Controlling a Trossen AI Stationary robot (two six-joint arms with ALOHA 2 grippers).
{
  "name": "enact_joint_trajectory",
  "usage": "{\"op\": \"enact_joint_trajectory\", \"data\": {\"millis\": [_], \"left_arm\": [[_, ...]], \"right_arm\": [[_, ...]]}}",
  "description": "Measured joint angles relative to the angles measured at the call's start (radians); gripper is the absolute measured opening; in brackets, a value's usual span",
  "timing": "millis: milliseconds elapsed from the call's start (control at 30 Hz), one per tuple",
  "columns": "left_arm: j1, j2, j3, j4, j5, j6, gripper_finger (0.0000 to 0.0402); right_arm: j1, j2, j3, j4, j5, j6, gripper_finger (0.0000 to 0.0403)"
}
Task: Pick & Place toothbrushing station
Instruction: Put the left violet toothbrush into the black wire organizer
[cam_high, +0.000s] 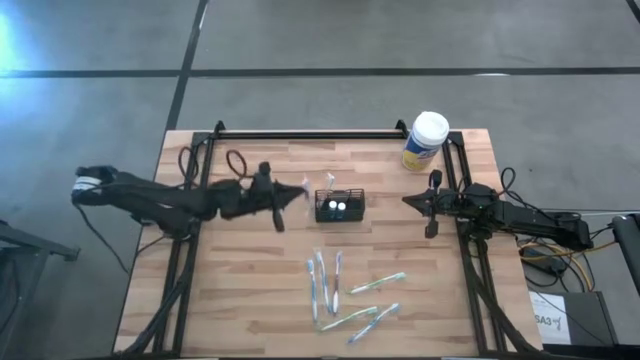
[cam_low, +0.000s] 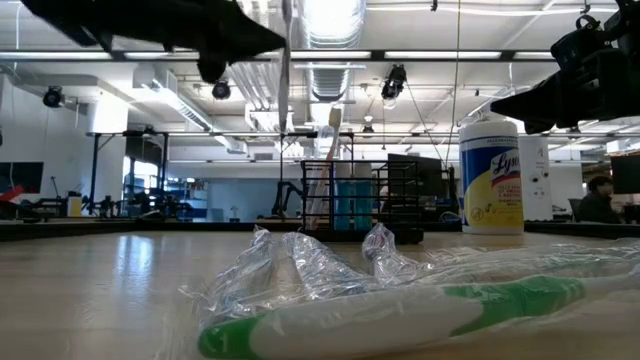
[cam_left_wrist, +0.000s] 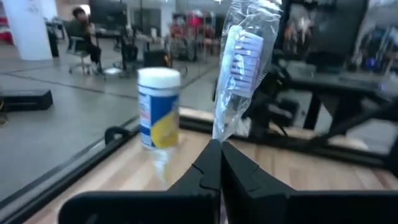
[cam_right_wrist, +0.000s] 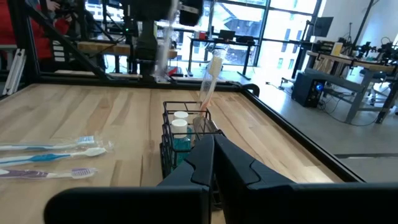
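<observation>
Pale wooden table top (cam_high: 250, 290) inside a black frame, grey floor around it, seen from above. Nearest the front edge, a scatter of wrapped toothbrushes (cam_high: 345, 292), some blue, some purple, some green, lying flat and well apart from both arms. From table height, a green-handled brush in crinkled clear wrap (cam_low: 400, 300) right up against the lens.

Farther back, mid-table: toothbrushing station (cam_high: 338, 205), small black slotted box, upright, with two white-capped bottles (cam_right_wrist: 179, 124) inside and one wrapped brush (cam_right_wrist: 209, 84) standing tilted in it.

Just beside the station on its left, left gripper (cam_high: 298, 193), raised above the wood, fingers pinched fully together on a wrapped toothbrush (cam_left_wrist: 242, 62), bristle end up, plastic sleeve sticking out past the tips. Not touching the station.

Over by the right edge, right gripper (cam_high: 410, 200), fully closed and holding nothing, pointed toward the station but well apart from it.

Beyond it, at the far right corner, white-capped yellow-labelled canister (cam_high: 425, 142), upright. Behind the table, an open workshop with a seated person (cam_left_wrist: 81, 28).
</observation>
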Motion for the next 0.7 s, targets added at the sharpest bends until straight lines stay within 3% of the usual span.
{"op": "enact_joint_trajectory", "data": {"millis": [200,500,700], "left_arm": [[0.089,0.093,-0.05,0.235,0.122,0.034,0.0],[0.11,0.252,0.043,0.243,0.145,0.165,0.0],[0.149,0.299,0.072,0.241,0.147,0.175,0.0]], "right_arm": [[0.0,0.0,0.0,0.0,0.001,-0.002,0.0008],[0.0,0.0,0.0,0.001,0.025,-0.008,0.0008],[0.0,0.0,0.0,0.0,0.027,-0.008,0.0008]]}}
